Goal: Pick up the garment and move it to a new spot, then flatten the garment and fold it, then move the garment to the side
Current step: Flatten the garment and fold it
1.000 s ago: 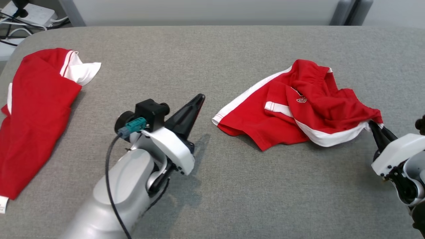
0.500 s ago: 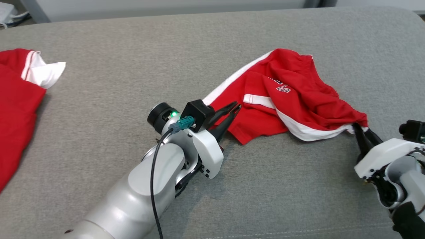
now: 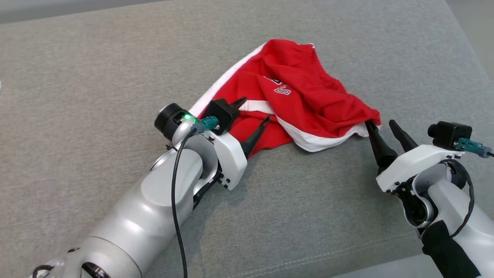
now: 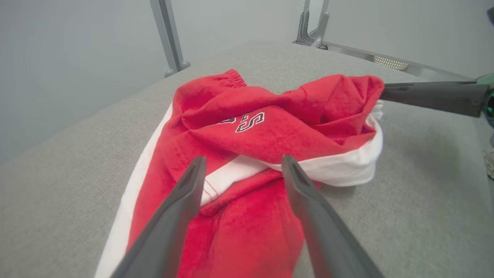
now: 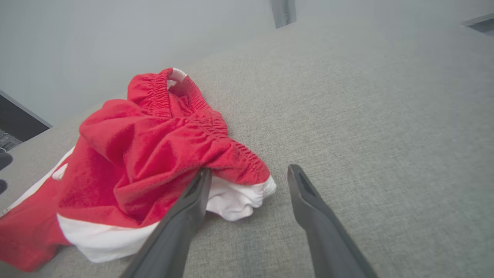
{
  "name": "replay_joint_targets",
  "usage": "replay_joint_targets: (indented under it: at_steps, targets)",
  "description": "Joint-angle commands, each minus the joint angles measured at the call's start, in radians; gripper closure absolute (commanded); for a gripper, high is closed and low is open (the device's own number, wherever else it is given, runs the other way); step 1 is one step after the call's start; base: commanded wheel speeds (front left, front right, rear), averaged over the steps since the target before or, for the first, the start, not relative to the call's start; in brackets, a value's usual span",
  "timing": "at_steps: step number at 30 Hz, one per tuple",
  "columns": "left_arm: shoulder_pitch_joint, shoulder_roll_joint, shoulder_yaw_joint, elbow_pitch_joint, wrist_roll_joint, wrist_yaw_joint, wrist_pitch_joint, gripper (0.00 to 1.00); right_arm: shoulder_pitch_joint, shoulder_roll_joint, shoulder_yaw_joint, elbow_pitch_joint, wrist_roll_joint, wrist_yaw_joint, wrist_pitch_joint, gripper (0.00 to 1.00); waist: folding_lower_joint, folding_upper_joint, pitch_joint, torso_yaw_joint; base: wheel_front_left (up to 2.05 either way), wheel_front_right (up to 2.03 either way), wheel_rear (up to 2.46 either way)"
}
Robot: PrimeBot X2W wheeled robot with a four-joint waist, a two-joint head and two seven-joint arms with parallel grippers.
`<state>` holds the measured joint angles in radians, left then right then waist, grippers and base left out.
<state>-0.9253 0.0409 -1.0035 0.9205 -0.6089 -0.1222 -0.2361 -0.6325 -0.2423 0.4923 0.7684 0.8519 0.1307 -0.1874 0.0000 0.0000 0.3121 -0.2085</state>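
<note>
Lying crumpled on the grey fabric-covered table [image 3: 96, 77], the red cloth shorts [image 3: 308, 96] with white side stripes and white hem bands sit a little right of centre in the head view. Their gathered elastic edge runs along the far right side, and a small black-and-white letter mark faces up. The left gripper [image 3: 255, 109] hangs over the near left part of the shorts, its two dark fingers spread wide on either side of a white stripe and pinching nothing. The right gripper [image 3: 381, 123] sits at the right corner of the shorts, its jaws likewise apart. One finger lies against the bunched red-and-white fold, and the other is over bare table just beside it.
</note>
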Motion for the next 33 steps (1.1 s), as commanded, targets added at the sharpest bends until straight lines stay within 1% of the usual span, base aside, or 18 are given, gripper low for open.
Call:
replay_joint_targets:
  at_steps: [1,4,10,11,12,13,14,15,17,20,21,24,25,26,27,28,29,33]
  targets:
    - [-0.051,0.010,0.026,0.005,-0.013,0.012,0.007,0.00,-0.006,-0.001,0.011,-0.031,-0.012,0.000,-0.020,0.00,0.0000,0.0000,0.014,-0.033,0.00,0.00,0.00]
    - [-0.072,0.009,0.033,0.049,-0.021,0.037,0.004,0.00,-0.003,0.003,0.014,-0.050,-0.017,0.000,-0.032,0.00,0.0000,0.0000,0.024,-0.061,0.00,0.00,0.00]
    - [-0.095,0.009,0.037,0.131,-0.026,0.055,0.007,0.00,0.001,0.012,0.018,-0.075,-0.021,0.000,-0.044,0.00,0.0000,0.0000,0.036,-0.088,0.00,0.00,0.00]
    - [-0.098,0.009,0.037,0.144,-0.027,0.055,0.009,0.03,0.001,0.012,0.018,-0.079,-0.022,0.000,-0.046,0.00,0.0000,0.0000,0.038,-0.090,0.00,0.00,0.00]
    - [-0.100,0.009,0.038,0.157,-0.030,0.056,0.010,0.22,0.001,0.012,0.016,-0.083,-0.023,0.000,-0.048,0.00,0.0000,0.0000,0.040,-0.091,0.00,0.00,0.00]
    - [-0.103,0.009,0.036,0.166,-0.031,0.057,0.010,0.34,0.001,0.012,0.015,-0.086,-0.024,0.000,-0.049,0.00,0.0000,0.0000,0.042,-0.091,0.00,0.00,0.00]
    - [-0.103,0.009,0.034,0.174,-0.033,0.056,0.013,0.48,0.001,0.012,0.013,-0.089,-0.024,0.000,-0.051,0.00,0.0000,0.0000,0.044,-0.090,0.00,0.00,0.00]
    - [-0.103,0.009,0.032,0.183,-0.035,0.056,0.020,0.52,0.002,0.011,0.012,-0.091,-0.025,0.000,-0.052,0.00,0.0000,0.0000,0.045,-0.089,0.00,0.00,0.00]
    - [-0.102,0.009,0.032,0.186,-0.045,0.053,0.020,0.56,0.002,0.011,0.009,-0.093,-0.027,0.000,-0.053,0.00,0.0000,0.0000,0.046,-0.085,0.00,0.00,0.00]
    - [-0.097,0.009,0.023,0.182,-0.059,0.043,0.025,0.86,-0.002,0.013,0.008,-0.094,-0.029,0.000,-0.053,0.00,0.0000,0.0000,0.045,-0.080,0.00,0.00,0.00]
    - [-0.094,0.009,0.019,0.178,-0.066,0.038,0.033,1.00,-0.004,0.014,0.008,-0.095,-0.030,0.000,-0.053,0.00,0.0000,0.0000,0.045,-0.078,0.00,0.00,0.00]
    - [-0.096,0.009,0.004,0.174,-0.084,0.026,0.060,1.00,-0.017,0.016,0.008,-0.101,-0.032,0.000,-0.050,0.00,0.0000,0.0000,0.049,-0.077,0.00,0.00,0.00]
    - [-0.097,0.009,0.002,0.173,-0.088,0.025,0.060,0.98,-0.020,0.015,0.008,-0.101,-0.034,0.000,-0.050,0.00,0.0000,0.0000,0.050,-0.077,0.00,0.00,0.00]
    - [-0.099,0.009,0.001,0.173,-0.091,0.025,0.058,0.77,-0.022,0.015,0.008,-0.101,-0.036,0.000,-0.050,0.00,0.0000,0.0000,0.050,-0.078,0.00,0.00,0.00]
    - [-0.101,0.009,0.001,0.170,-0.095,0.026,0.052,0.53,-0.023,0.015,0.008,-0.101,-0.037,0.000,-0.050,0.00,0.0000,0.0000,0.050,-0.078,0.00,0.00,0.00]
    - [-0.103,0.009,0.002,0.166,-0.098,0.028,0.045,0.24,-0.023,0.014,0.008,-0.100,-0.037,0.000,-0.050,0.00,0.0000,0.0000,0.050,-0.079,0.00,0.00,0.00]
    - [-0.104,0.009,0.000,0.165,-0.100,0.030,0.041,0.00,-0.022,0.013,0.007,-0.099,-0.037,0.000,-0.050,0.00,0.0000,0.0000,0.050,-0.079,0.00,0.00,0.00]
    - [-0.104,0.009,-0.009,0.170,-0.111,0.036,0.042,0.00,-0.019,0.015,0.008,-0.096,-0.038,0.000,-0.050,0.00,0.0000,0.0000,0.048,-0.085,0.00,0.00,0.00]
